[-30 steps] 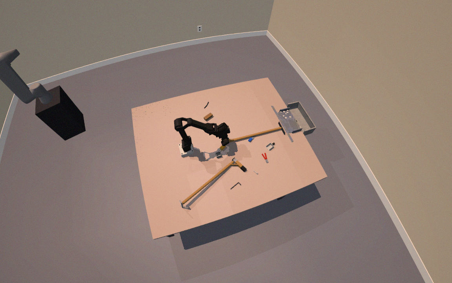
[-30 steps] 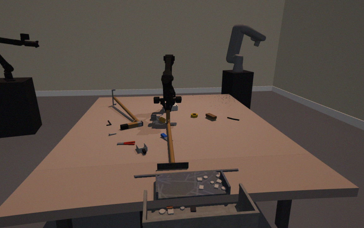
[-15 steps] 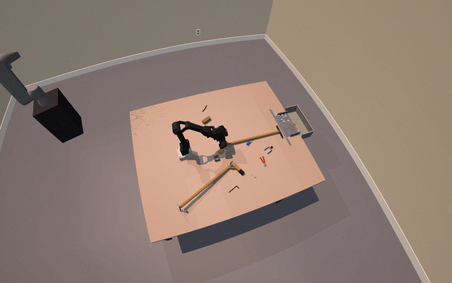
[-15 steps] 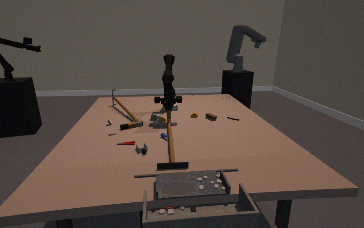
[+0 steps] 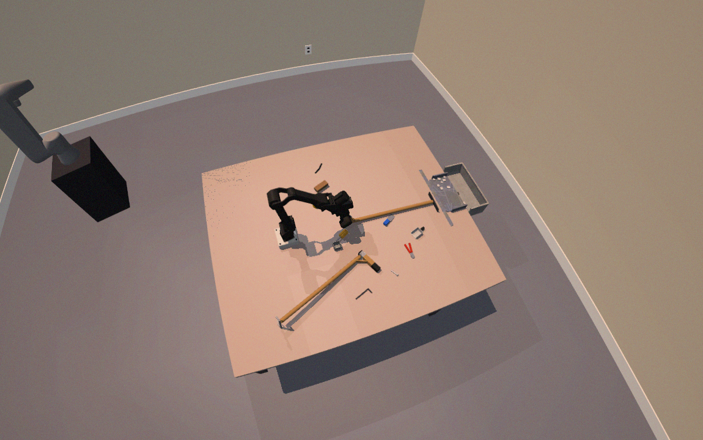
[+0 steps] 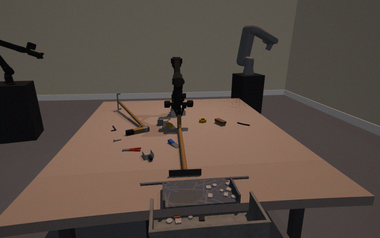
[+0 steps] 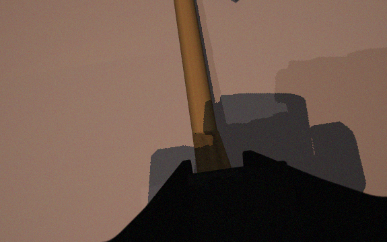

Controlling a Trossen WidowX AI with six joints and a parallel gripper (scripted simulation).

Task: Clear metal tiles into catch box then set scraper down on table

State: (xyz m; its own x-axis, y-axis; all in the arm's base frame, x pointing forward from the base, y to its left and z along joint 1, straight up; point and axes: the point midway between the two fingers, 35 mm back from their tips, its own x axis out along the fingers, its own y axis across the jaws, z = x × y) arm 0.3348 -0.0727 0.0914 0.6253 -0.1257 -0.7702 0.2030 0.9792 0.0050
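Partway through the job, a black gripper (image 5: 346, 223) (image 6: 178, 113) (image 7: 217, 163) is pinching the wooden handle of the long scraper (image 5: 395, 210) (image 6: 182, 149) (image 7: 193, 70), whose dark blade is standing just short of the bench plate (image 5: 455, 202) (image 6: 182, 193). Several pale tiles (image 5: 441, 181) (image 6: 225, 194) are awaiting a sweep toward one side of the plate, while a few pieces are already lying in the catch box (image 5: 478, 206) (image 6: 212, 230). Clearing the remainder, laying the scraper down and releasing it are all still remaining.
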